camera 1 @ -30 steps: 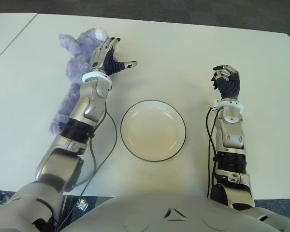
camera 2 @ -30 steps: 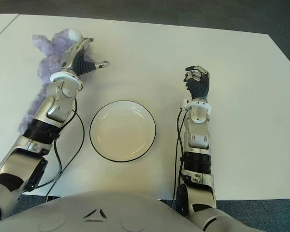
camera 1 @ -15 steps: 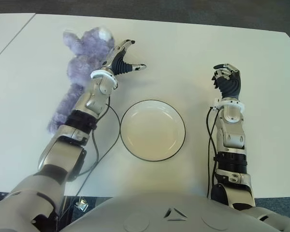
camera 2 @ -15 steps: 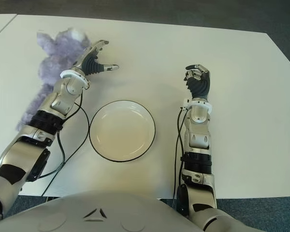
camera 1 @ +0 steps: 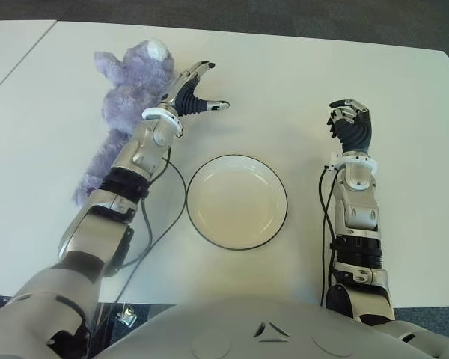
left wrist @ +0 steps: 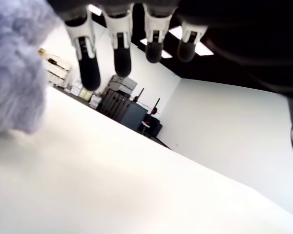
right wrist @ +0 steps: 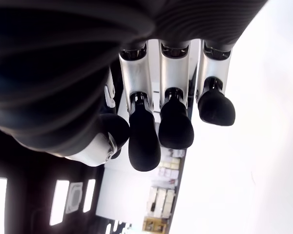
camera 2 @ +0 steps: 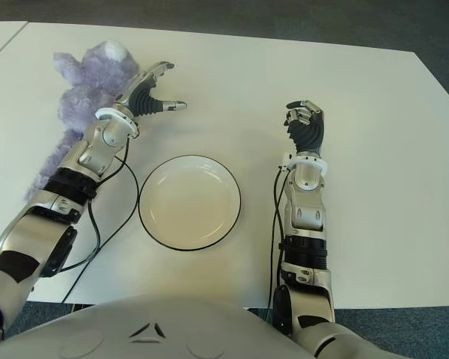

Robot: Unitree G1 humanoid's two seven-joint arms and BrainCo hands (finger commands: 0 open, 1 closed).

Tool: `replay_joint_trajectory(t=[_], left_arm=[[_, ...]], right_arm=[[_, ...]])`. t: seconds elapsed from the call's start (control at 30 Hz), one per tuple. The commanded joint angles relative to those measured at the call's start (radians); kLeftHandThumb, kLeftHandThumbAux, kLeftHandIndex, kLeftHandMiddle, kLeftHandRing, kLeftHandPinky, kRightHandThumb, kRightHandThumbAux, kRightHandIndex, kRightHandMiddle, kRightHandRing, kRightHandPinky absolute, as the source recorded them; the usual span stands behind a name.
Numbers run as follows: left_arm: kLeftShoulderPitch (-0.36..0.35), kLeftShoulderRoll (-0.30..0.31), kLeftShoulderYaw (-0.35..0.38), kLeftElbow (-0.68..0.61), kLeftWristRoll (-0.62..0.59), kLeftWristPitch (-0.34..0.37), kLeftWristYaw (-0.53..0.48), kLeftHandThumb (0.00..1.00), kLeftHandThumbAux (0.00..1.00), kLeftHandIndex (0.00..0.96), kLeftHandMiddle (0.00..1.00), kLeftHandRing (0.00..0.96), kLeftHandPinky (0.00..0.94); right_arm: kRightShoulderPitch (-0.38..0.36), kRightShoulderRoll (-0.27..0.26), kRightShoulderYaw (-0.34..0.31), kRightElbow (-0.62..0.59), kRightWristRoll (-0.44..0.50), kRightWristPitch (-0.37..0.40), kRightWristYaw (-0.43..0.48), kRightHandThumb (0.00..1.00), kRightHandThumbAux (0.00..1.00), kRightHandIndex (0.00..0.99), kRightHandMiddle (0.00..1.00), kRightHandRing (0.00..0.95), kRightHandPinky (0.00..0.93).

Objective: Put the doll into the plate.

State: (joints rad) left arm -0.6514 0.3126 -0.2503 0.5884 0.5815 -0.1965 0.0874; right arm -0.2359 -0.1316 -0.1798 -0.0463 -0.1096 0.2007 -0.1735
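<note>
The doll (camera 1: pixel 127 86) is a purple plush lying on the white table (camera 1: pixel 284 90) at the far left, its head toward the back. My left hand (camera 1: pixel 196 91) is just right of the doll's head, fingers spread and thumb pointing right, holding nothing; the left wrist view shows purple fur (left wrist: pixel 14 78) beside the straight fingers (left wrist: pixel 121 44). The white plate (camera 1: pixel 237 200) with a dark rim sits in the middle, nearer than that hand and bare inside. My right hand (camera 1: pixel 349 123) shows to the right of the plate with its fingers curled.
A black cable (camera 1: pixel 153 239) loops on the table between my left arm and the plate. A table seam runs at the far left (camera 1: pixel 15 63). The table's front edge is close to my body.
My left hand has come off the doll and swung right and slightly forward, fingers closing slightly. The doll has shifted a little. The right hand has not moved.
</note>
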Motion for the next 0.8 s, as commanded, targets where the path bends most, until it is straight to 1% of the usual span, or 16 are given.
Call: replay_joint_trajectory(t=[0.03,0.17,0.3,0.37,0.53,0.57,0.67,0.7,0.77,0.8], left_arm=[[-0.007,0.014,-0.009,0.035,-0.009,-0.051,0.019,0.000,0.392,0.000,0.005,0.101,0.212],[-0.012,0.021,-0.009,0.055,-0.014,-0.105,0.027,0.000,0.405,0.000,0.004,0.090,0.197],[-0.014,0.027,-0.008,0.066,-0.006,-0.141,0.045,0.000,0.420,0.000,0.007,0.088,0.214],[-0.012,0.033,-0.009,0.065,0.004,-0.162,0.065,0.000,0.422,0.000,0.009,0.103,0.256],[0.004,0.045,-0.010,0.034,0.015,-0.190,0.098,0.000,0.429,0.000,0.012,0.131,0.312],[0.018,0.051,-0.006,0.004,0.021,-0.188,0.108,0.000,0.430,0.000,0.012,0.133,0.316],[0.048,0.061,0.000,-0.058,0.043,-0.175,0.147,0.000,0.465,0.000,0.016,0.119,0.223],[0.056,0.061,0.001,-0.070,0.059,-0.166,0.175,0.000,0.468,0.000,0.017,0.117,0.214],[0.087,0.062,0.011,-0.118,0.112,-0.129,0.269,0.000,0.485,0.004,0.019,0.100,0.181],[0.108,0.060,0.019,-0.150,0.143,-0.099,0.323,0.000,0.488,0.005,0.019,0.097,0.175]], right_arm=[[0.002,0.012,-0.005,0.005,0.011,0.028,-0.007,0.717,0.713,0.436,0.723,0.758,0.776],[0.001,0.016,-0.004,-0.001,0.008,0.039,-0.012,0.717,0.713,0.436,0.723,0.758,0.773],[0.002,0.018,-0.003,-0.003,0.007,0.044,-0.014,0.717,0.713,0.436,0.724,0.759,0.778],[0.003,0.017,-0.002,-0.004,0.007,0.044,-0.013,0.717,0.713,0.436,0.724,0.758,0.777],[0.004,0.016,-0.002,-0.003,0.009,0.040,-0.008,0.717,0.713,0.436,0.721,0.755,0.772],[0.005,0.015,-0.003,-0.003,0.010,0.039,-0.006,0.717,0.713,0.436,0.721,0.754,0.772],[0.006,0.015,-0.003,-0.002,0.012,0.037,-0.003,0.717,0.713,0.436,0.718,0.753,0.772],[0.006,0.014,-0.003,-0.001,0.013,0.037,-0.002,0.717,0.713,0.436,0.718,0.752,0.772],[0.006,0.013,-0.003,0.000,0.013,0.034,0.000,0.717,0.713,0.436,0.718,0.752,0.772],[0.007,0.013,-0.002,0.000,0.012,0.032,0.001,0.717,0.713,0.436,0.718,0.752,0.772]])
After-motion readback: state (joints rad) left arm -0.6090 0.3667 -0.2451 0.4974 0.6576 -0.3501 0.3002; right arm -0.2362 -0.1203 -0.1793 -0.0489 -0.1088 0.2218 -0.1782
